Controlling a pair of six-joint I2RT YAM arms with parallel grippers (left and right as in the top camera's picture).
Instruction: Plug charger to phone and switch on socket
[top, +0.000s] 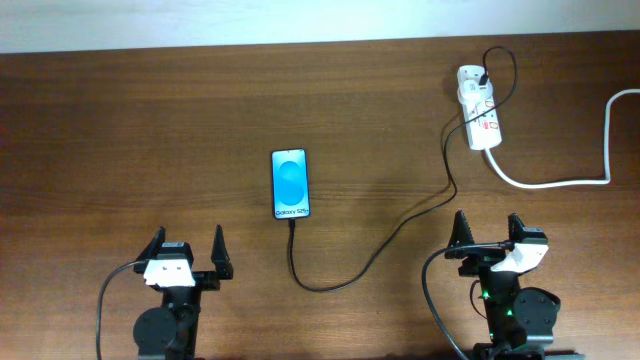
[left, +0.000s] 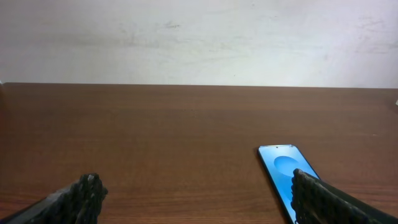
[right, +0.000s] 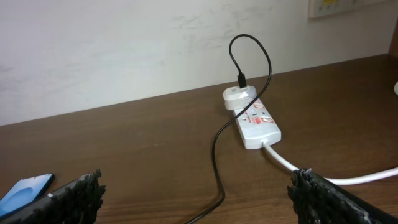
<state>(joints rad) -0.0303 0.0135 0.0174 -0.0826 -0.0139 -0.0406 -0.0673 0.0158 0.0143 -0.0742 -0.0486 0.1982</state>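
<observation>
Held well above the front edge of the table (top: 150, 130), two grippers stand with their jaws spread as wide as they go and nothing between them: the left gripper (top: 188, 236) and the right gripper (top: 487, 222). One phone (top: 290, 184) lies flat, screen up and lit blue, ahead of the left gripper and off to its right, well clear of its fingers. One socket (top: 482, 115), a white strip with red marks, lies ahead of the right gripper and well apart from it; how its switches are set cannot be read. One white adapter (right: 239, 96) sits on the socket's far end. One charger (top: 385, 245), a thin black cable, loops out of that adapter and runs back past the left side of the right gripper, near its left finger but not touching. It then curls in front of the grippers and meets the phone's near short edge. Whether its plug tip is fully seated there is too small to tell. One thick white cord (top: 560, 183) leaves the socket's near end and sweeps away to the right gripper's right.
</observation>
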